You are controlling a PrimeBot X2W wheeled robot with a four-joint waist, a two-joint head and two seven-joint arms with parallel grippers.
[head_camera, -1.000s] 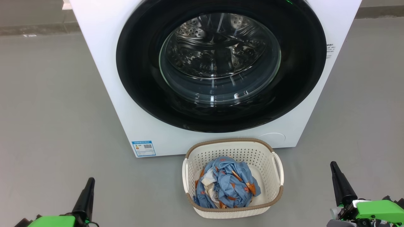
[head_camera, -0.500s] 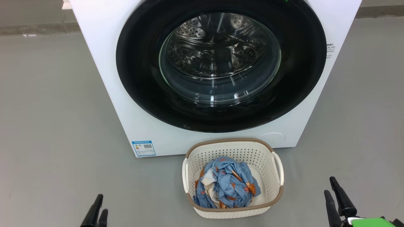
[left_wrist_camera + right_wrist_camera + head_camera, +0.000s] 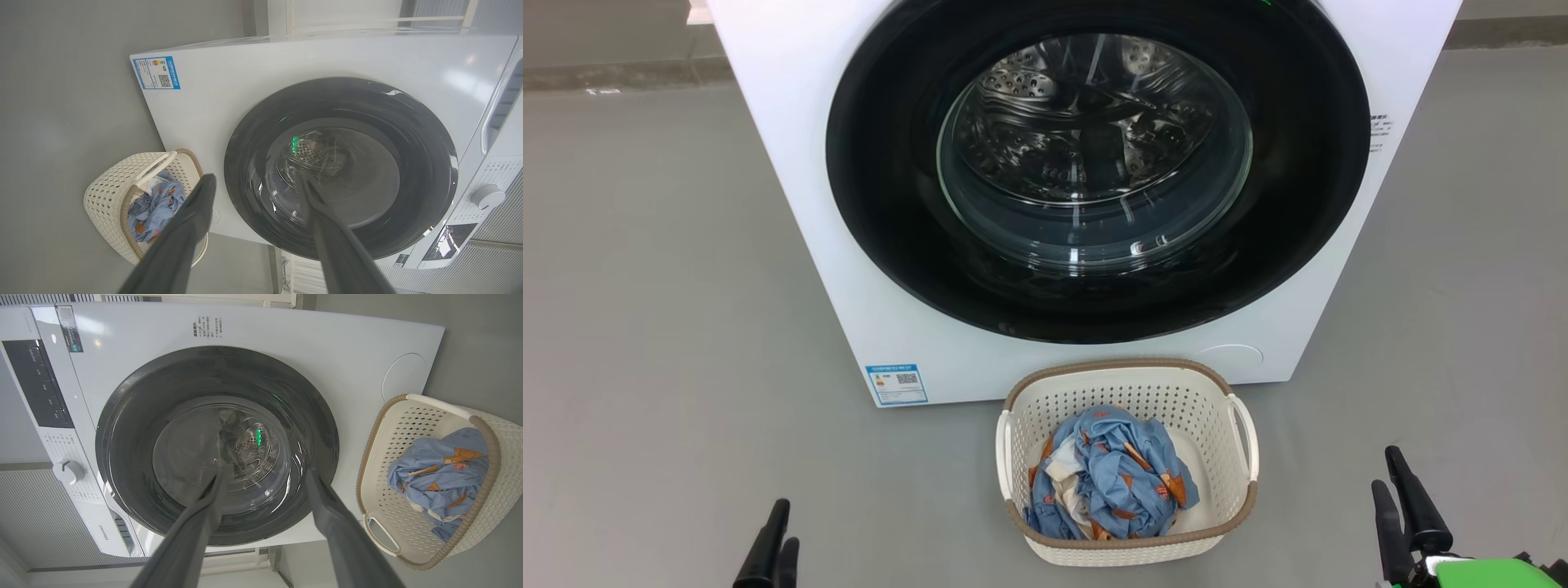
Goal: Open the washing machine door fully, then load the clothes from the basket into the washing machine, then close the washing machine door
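Glossy black round washing machine door (image 3: 1094, 171) sits shut on the white box-shaped washing machine (image 3: 792, 163). Blue printed clothes (image 3: 1111, 482) lie in the cream perforated plastic basket (image 3: 1123, 365) just before it. Both the left tool (image 3: 257, 181) and the right tool (image 3: 265, 471) spread wide, empty.

Left gripper (image 3: 786, 527): low at the lower left of the head view, pointing up, seen nearly edge on, so one dark finger overlaps the other.
Left fingers (image 3: 179, 241): in the left wrist view they are spread wide, tips well apart, with nothing gripped between them.
Right gripper (image 3: 1385, 467): low at the lower right of the head view, pointing up and leaning slightly left.
Right fingers (image 3: 339, 535): in the right wrist view they are spread wide, tips well apart, with nothing gripped.
Right wrist: a green casing (image 3: 1486, 573) sits at the base of the fingers, cut by the bottom edge.
Contact: both grippers hang free, touching nothing.
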